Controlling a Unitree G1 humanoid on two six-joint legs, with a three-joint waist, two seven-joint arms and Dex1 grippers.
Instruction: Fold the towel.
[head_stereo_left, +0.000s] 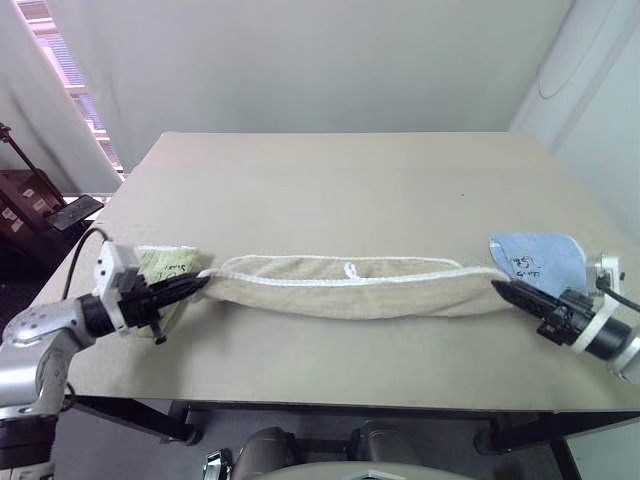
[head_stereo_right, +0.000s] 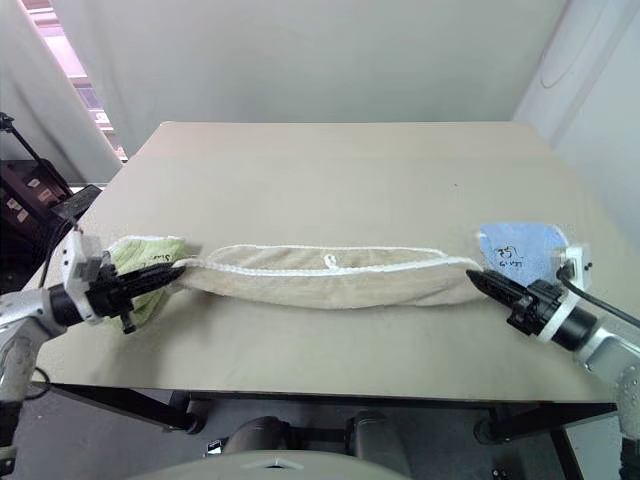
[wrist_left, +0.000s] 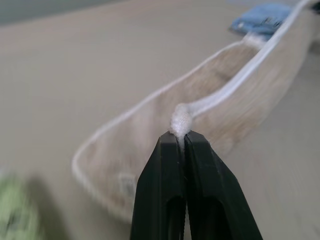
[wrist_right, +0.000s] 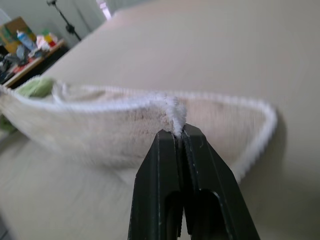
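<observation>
The towel (head_stereo_left: 350, 290) hangs stretched between the left gripper (head_stereo_left: 200, 283) and right gripper (head_stereo_left: 500, 288) over the table (head_stereo_left: 330, 180), jaws clamped on its corded corners (soft, light, floppy; corners seem the surest hold).

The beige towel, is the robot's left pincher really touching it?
Touching. In the left wrist view the left gripper is shut on the towel, its white edge pinched between the fingertips.
</observation>
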